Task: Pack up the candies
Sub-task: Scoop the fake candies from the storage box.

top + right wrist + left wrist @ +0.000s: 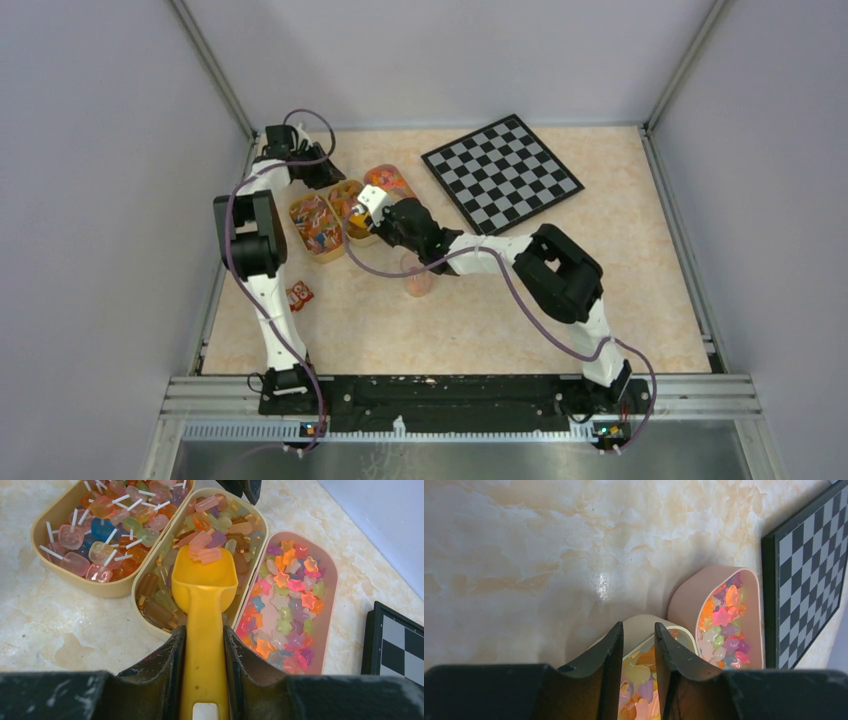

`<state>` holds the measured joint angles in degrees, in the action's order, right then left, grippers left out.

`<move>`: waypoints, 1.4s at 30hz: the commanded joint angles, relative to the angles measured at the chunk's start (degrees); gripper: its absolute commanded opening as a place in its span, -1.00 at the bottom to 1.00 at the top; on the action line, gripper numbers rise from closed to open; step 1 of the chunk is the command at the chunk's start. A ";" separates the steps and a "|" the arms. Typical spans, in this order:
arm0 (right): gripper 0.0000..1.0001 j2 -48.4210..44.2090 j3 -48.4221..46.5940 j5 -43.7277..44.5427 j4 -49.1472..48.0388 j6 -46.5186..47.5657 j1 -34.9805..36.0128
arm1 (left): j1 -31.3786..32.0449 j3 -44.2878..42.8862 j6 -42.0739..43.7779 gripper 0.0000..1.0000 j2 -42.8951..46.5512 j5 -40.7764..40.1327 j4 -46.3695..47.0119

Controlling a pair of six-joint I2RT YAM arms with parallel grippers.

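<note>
The candies point(295, 585) are tiny, shiny and see-through, in pink, orange, yellow, green, purple and blue. You can see them in three long trays that sit side by side on the table point(600, 280). The tan tray point(34, 530) on the left has little blocks on white sticks. The cream tray point(141, 615) in the middle has small bars. The pink tray point(327, 620) on the right has little stars.

Your right claw point(204, 632) is squeezed tight on the handle of a yellow scoop point(205, 595). The bowl of the scoop sits in the middle tray, on top of the bars. A few pink bars lie at the front of the bowl. The stars are just to the right of the claw and the stick candies are off to its left.

Your left claw point(638, 625) hangs over the far end of the middle tray. Its two fingers have only a thin gap between them. You can see candies through the gap, and nothing seems to be held.

A big black and grey chessboard point(500, 170) lies just past the pink tray, on its right. A small clear cup point(418, 282) stands close beside the right arm, nearer to you than the trays. A small red and white thing point(298, 295) lies by the left arm.
</note>
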<state>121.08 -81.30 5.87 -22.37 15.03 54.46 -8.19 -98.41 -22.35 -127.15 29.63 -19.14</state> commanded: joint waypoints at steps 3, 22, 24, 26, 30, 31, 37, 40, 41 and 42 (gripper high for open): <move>-1.00 -3.40 3.62 -2.79 -3.89 -1.84 -1.16 | -0.54 -1.61 -1.20 -0.33 -1.08 3.53 1.78; -1.00 -7.37 13.43 -8.23 -18.13 -1.27 -3.26 | -0.87 -3.28 -2.86 0.03 0.68 6.91 -0.97; -1.00 -7.72 14.21 -9.52 -19.32 -0.94 -3.41 | -0.80 -3.07 -3.11 0.05 1.28 6.85 -1.65; -1.00 -8.29 15.44 -10.79 -21.00 -0.84 -3.62 | -0.95 -2.72 -3.37 0.11 2.05 6.57 -2.44; -1.00 -9.24 17.46 -11.72 -23.90 -1.07 -4.08 | -1.02 -2.70 -3.49 0.26 3.55 5.51 -3.61; -1.00 -9.47 18.08 -11.99 -24.74 -1.18 -4.16 | -1.14 -2.74 -3.54 0.30 4.04 4.93 -4.00; -1.00 -11.55 19.89 -12.80 -27.16 -1.14 -4.60 | -1.45 -2.21 -4.04 0.59 7.73 2.56 -4.75; -1.00 -12.15 20.06 -13.30 -27.58 -1.28 -5.03 | -1.50 -2.71 -3.94 0.64 8.46 2.24 -5.57; -1.00 -12.24 20.11 -13.52 -27.75 -1.32 -5.18 | -1.61 -2.78 -3.87 0.65 8.64 2.11 -5.89; -1.00 -12.42 20.27 -13.70 -27.95 -1.32 -5.27 | -1.62 -2.77 -3.77 0.67 8.86 1.94 -6.17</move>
<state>112.79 -61.06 -5.72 -44.73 14.35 50.04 -9.23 -99.68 -26.37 -122.83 32.51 -24.60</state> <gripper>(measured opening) 0.269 0.823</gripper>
